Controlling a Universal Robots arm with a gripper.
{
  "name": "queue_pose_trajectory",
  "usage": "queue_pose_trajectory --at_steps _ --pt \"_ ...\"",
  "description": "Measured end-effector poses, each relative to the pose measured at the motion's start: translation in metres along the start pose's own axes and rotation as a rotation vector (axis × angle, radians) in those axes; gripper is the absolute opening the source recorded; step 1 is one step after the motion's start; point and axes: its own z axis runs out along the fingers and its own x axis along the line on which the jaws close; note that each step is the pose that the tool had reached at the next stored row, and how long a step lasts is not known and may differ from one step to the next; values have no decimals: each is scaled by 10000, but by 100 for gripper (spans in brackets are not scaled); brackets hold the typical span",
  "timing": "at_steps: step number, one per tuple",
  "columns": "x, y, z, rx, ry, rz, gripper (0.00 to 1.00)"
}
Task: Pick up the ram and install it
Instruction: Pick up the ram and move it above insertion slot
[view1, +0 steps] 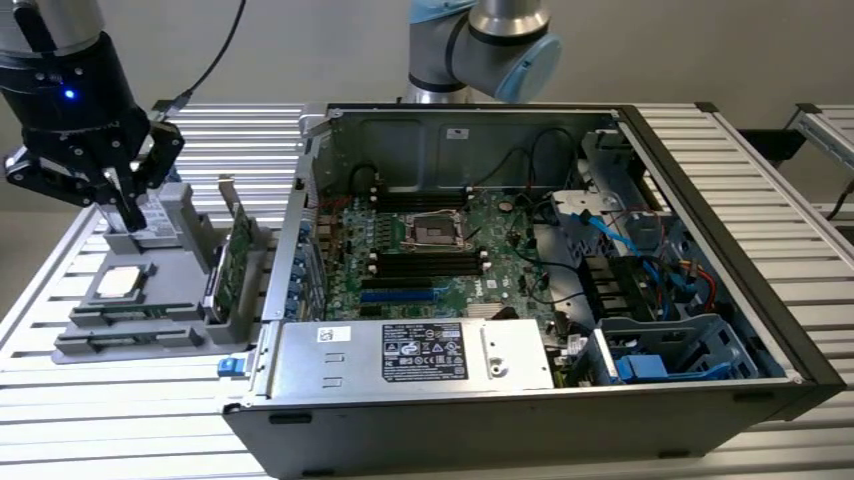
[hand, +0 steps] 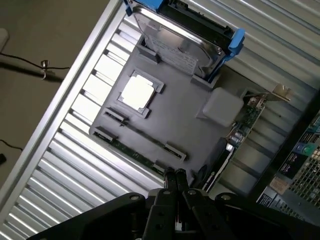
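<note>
Grey plastic tray (view1: 174, 290) sits on the slatted worktop (view1: 747, 180) at the exterior view's left. The black end effector (view1: 127, 208) hovers over its rear, fingers pressed together on nothing. The ram (hand: 134, 153) stands on its long edge in a slot along the tray's outer edge, across the processor chip (hand: 136, 93) from the drive (hand: 180, 45) and apart from the end effector. To the right stands the open computer case (view1: 507, 440). Its power supply (view1: 400, 350) carries a label too small to read. The wrist view adds the drive's blue tabs and the green card (hand: 245, 125) with its metal bracket.
</note>
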Motion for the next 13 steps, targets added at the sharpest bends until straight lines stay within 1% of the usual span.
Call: queue_pose_trajectory --at_steps 4,6,8,13 --pt "-2 -1 25 -67 -41 -748 10" --pt "-3 -2 35 -87 -52 -1101 10" --pt "-4 -3 42 -86 -46 -1480 10" --pt "-5 -4 57 -51 -12 -2385 10"
